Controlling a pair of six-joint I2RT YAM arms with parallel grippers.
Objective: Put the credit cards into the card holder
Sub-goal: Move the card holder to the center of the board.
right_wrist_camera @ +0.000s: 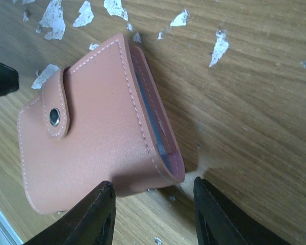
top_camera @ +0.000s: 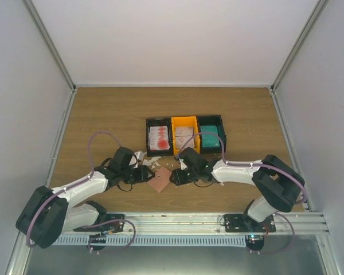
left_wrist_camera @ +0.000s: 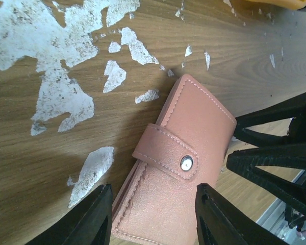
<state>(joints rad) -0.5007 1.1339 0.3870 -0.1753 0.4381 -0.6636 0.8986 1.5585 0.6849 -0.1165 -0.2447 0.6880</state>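
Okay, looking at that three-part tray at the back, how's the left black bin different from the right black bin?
The left bin holds white cards with red print; the right bin holds plain teal cards. A purple cable arcs across the right bin in the top view, while nothing crosses the left bin. Both are black and flank the orange bin.

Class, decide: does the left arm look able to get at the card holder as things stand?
Likely yes: the left claw straddles the card holder, jaws apart, nothing else between them.
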